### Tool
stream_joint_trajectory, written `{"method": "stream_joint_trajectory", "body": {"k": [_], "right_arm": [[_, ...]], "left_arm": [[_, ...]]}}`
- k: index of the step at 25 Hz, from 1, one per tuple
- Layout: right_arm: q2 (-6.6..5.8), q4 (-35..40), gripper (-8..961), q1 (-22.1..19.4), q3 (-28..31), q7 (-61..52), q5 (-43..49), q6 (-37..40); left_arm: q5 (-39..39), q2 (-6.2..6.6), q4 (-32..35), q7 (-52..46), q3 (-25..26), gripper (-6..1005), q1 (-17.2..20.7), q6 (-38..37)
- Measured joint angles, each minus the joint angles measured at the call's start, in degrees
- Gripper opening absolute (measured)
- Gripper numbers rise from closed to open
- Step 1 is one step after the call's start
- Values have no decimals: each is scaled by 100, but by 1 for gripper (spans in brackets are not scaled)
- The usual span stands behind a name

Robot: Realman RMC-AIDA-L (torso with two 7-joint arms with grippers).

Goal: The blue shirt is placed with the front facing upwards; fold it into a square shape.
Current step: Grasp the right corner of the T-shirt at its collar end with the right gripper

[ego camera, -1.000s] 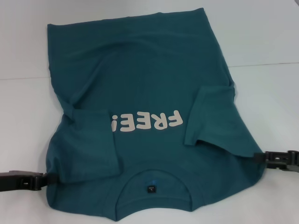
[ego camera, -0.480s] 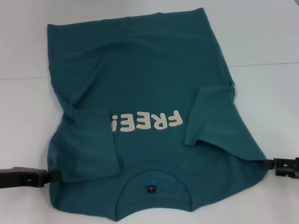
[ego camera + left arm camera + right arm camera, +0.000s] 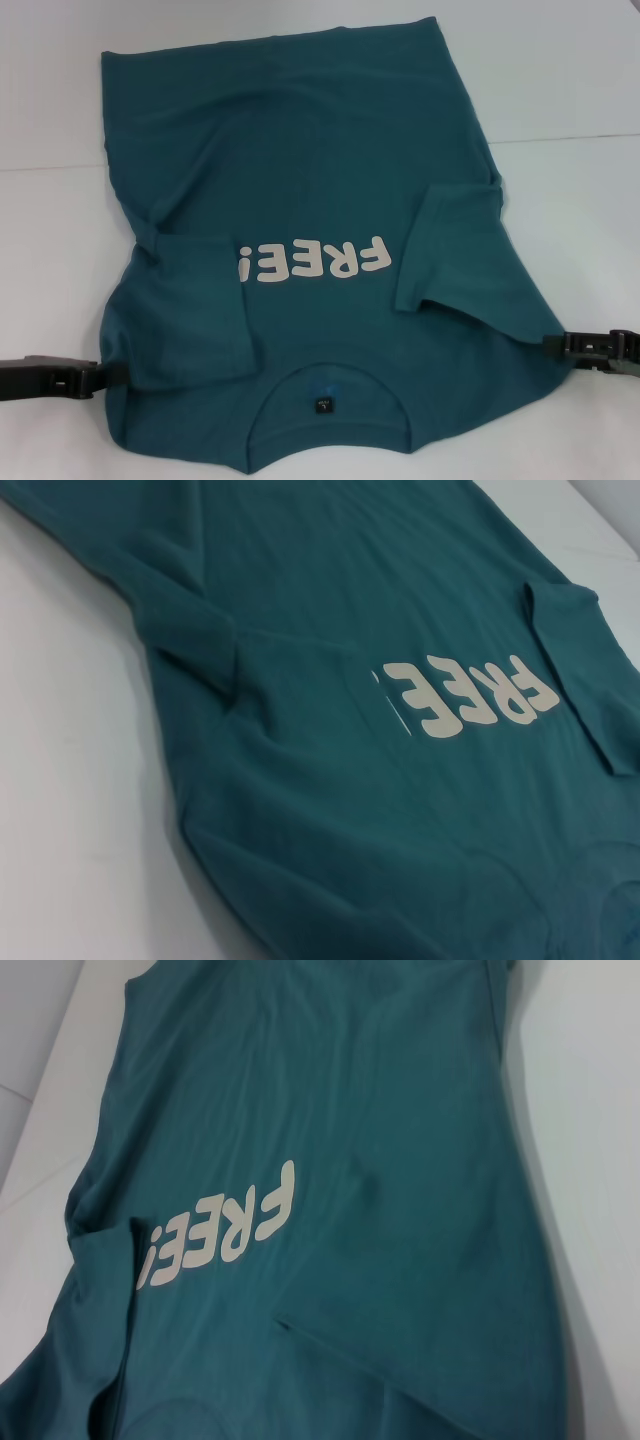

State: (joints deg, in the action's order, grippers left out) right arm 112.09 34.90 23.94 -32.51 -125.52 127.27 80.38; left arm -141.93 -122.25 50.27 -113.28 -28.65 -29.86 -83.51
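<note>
Nearest our body, along the near edge of the white table, we see the collar of the blue shirt with its small dark tag facing up. Our left gripper sits low at the shirt's near left shoulder corner, its tip touching the cloth edge there. Our right gripper lies at the opposite shoulder corner, its tip meeting the fabric at the right side. We cannot tell whether either one is closed on the cloth or merely resting against it.

Just beyond the collar, both short sleeves are folded inward onto the chest: the left sleeve lies flat over the left part of the front, and the right sleeve slants across the right part. Between them runs the white "FREE!" lettering, which reads upside down from our head view; the left sleeve's edge just reaches the exclamation mark.

Farther out, the body of the shirt spreads smooth with a few soft creases, reaching toward the far edge of the table, where the hem ends in a nearly straight line. White table surface shows on both sides of the shirt.
</note>
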Motion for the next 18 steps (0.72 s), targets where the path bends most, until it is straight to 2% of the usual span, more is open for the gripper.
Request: {"method": "stream_joint_trajectory", "body": {"k": [17,18], "right_arm": [[60,-10,764,103,-69,26,142,-66],[60,-10,720,103,-90,21,144,-74]], "left_arm": [[0,9,0,0,0,2,-4,37],[0,9,0,0,0,2,-4,37]]}}
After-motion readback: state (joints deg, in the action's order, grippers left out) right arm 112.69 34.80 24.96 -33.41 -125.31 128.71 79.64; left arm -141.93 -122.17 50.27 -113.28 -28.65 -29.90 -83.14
